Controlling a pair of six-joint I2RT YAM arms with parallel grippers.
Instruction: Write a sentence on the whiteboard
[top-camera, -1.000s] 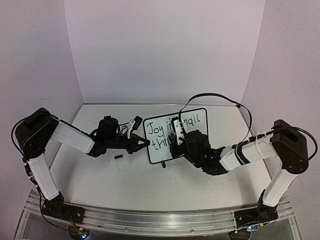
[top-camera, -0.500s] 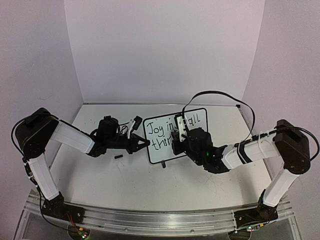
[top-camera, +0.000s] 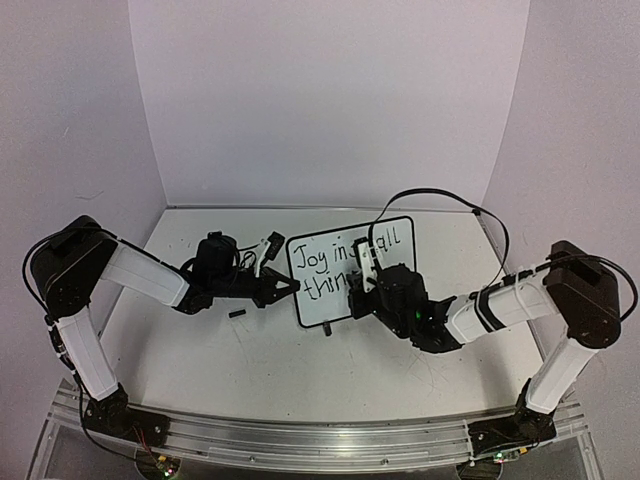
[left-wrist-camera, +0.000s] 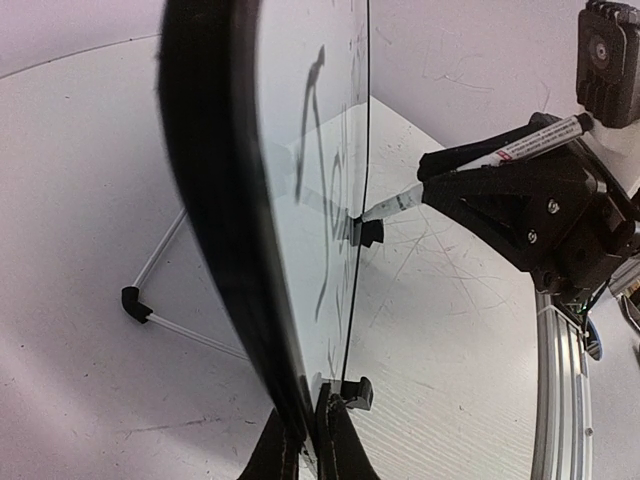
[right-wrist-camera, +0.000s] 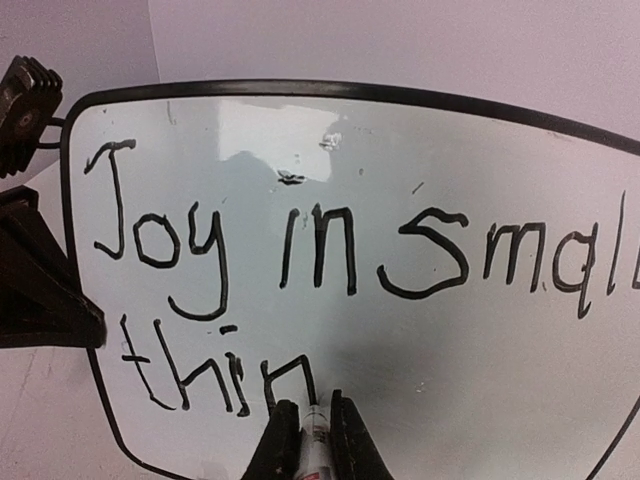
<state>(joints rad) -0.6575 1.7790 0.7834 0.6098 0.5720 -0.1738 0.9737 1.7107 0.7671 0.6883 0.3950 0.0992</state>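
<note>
The whiteboard (top-camera: 322, 303) stands tilted on the table, its face (right-wrist-camera: 420, 140) filling the right wrist view. The sentence (right-wrist-camera: 318, 250) reads "Joy in small" on top, with "thin" (right-wrist-camera: 215, 370) below. My left gripper (top-camera: 288, 286) is shut on the board's left edge; the left wrist view shows its jaws (left-wrist-camera: 308, 450) pinching the black frame (left-wrist-camera: 205, 180). My right gripper (right-wrist-camera: 308, 432) is shut on a marker (right-wrist-camera: 314, 445). The marker (left-wrist-camera: 505, 158) has its tip against the board just right of the "n".
A small black cap (top-camera: 237, 313) lies on the table left of the board. The board's black feet (left-wrist-camera: 358, 392) and wire stand (left-wrist-camera: 150, 305) rest on the scratched tabletop (top-camera: 250, 360). A cable (top-camera: 440, 195) loops above the right arm. The aluminium rail (top-camera: 300, 440) runs along the near edge.
My right gripper with the marker has shifted a little to the right along the lower line, and the "n" of "thin" now shows. The left arm has held still.
</note>
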